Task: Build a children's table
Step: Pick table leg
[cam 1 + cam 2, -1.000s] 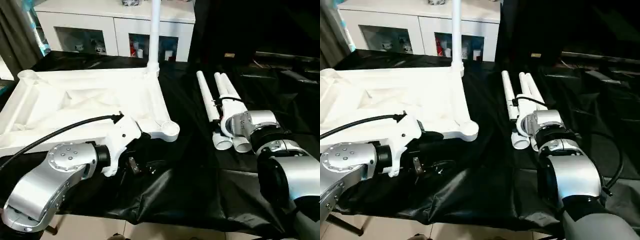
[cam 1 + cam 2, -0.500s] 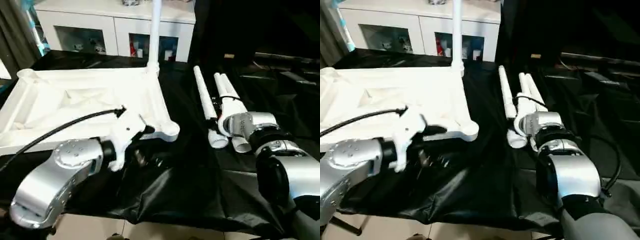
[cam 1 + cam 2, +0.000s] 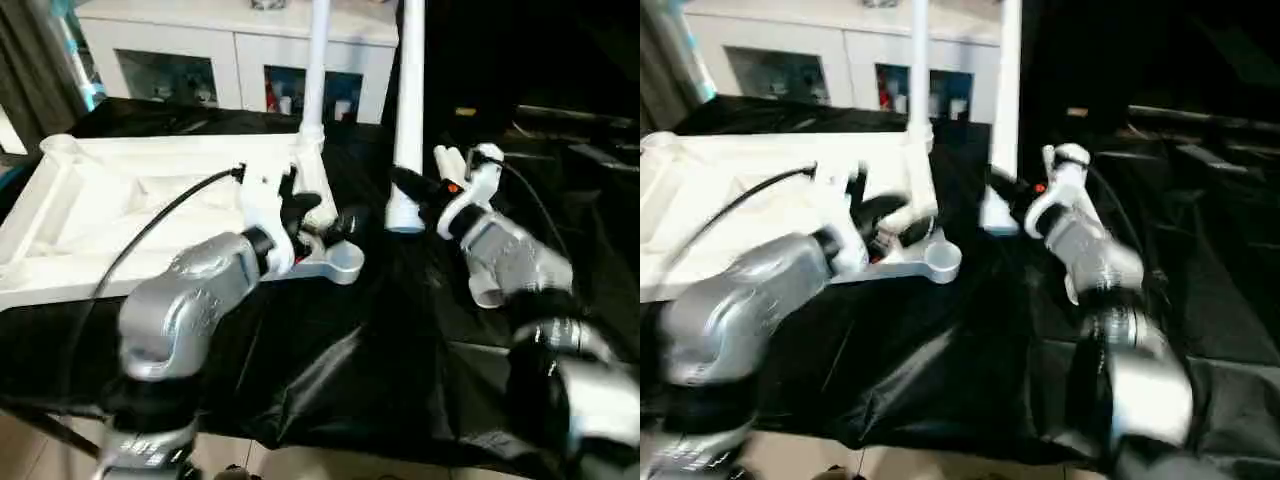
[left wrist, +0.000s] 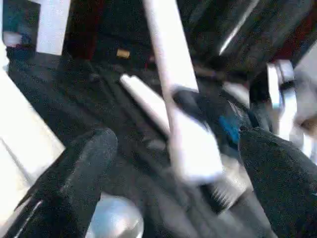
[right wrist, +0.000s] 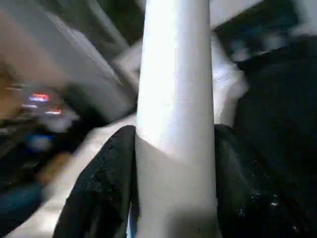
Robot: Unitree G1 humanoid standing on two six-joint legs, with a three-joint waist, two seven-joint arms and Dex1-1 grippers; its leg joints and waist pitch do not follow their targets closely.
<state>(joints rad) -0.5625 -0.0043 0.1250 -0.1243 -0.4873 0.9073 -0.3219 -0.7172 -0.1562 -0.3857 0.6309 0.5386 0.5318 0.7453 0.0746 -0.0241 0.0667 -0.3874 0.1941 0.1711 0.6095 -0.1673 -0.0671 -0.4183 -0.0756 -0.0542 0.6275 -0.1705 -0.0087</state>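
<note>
The children's table top [image 3: 150, 195] lies upside down on the left, with one white leg [image 3: 315, 70] standing upright in its far right corner socket. Beside the table top's right side, my right gripper [image 3: 410, 190] is shut on a second white leg [image 3: 408, 90]. It holds this leg upright above the cloth. In the right wrist view that leg [image 5: 176, 99] sits between the two black fingers [image 5: 101, 183]. My left gripper [image 3: 325, 218] hovers open just above the near right corner socket [image 3: 345, 263]. Its fingers [image 4: 74, 173] stand wide apart with nothing between them.
A black cloth [image 3: 350, 370] covers the work table and hangs wrinkled over its front edge. More loose white legs [image 3: 447, 162] lie on the cloth behind my right gripper. A white cabinet [image 3: 240, 55] with glass-fronted compartments stands at the back.
My right gripper has lifted one leg off the cloth and turned it upright. My left arm has swung up and forward to the near right corner socket.
</note>
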